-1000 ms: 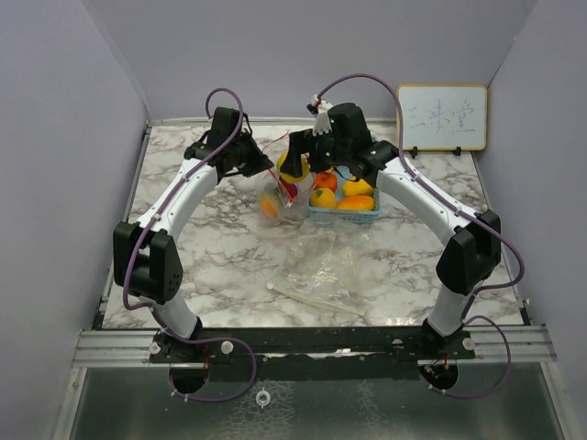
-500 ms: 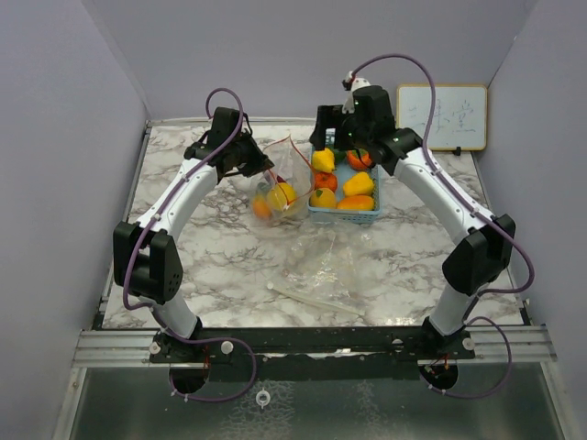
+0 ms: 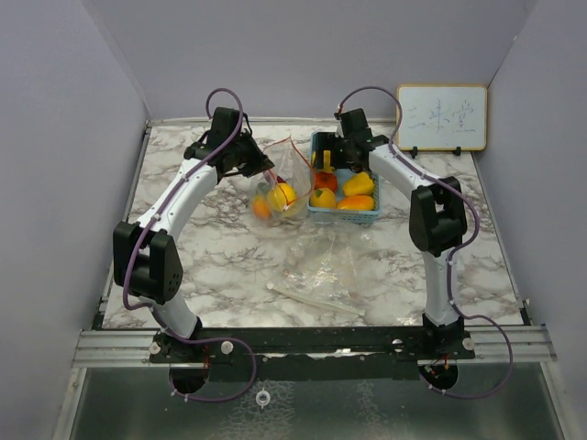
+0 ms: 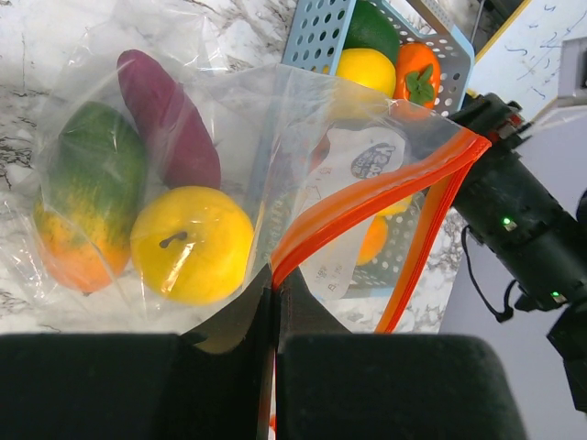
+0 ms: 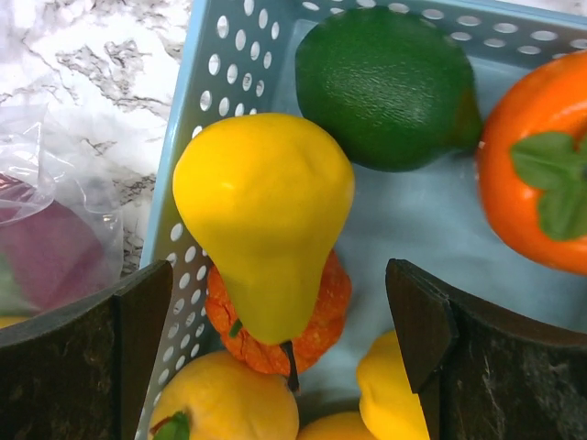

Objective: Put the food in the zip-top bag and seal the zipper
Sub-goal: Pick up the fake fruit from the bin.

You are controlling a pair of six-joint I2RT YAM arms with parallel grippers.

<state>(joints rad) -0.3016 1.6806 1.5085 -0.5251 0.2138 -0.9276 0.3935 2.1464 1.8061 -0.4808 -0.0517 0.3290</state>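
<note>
Spread open, the right gripper [image 5: 273, 313] hung over the yellow pear [image 5: 261, 211] in the basket [image 5: 215, 64], with the pear's long axis crossing the closing line. The left gripper [image 4: 275, 307] pinched the zip-top bag [image 4: 303, 147] by its rim, just beside the basket.

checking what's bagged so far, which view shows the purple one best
Left wrist: the purple vegetable shows whole through the zip-top bag. Right wrist catches only a purple blur at its left edge; top external shows the bag but only a bit of it.

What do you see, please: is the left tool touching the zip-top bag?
Touching. The left wrist view shows the left tool shut on the zip-top bag at its orange zipper.
</note>
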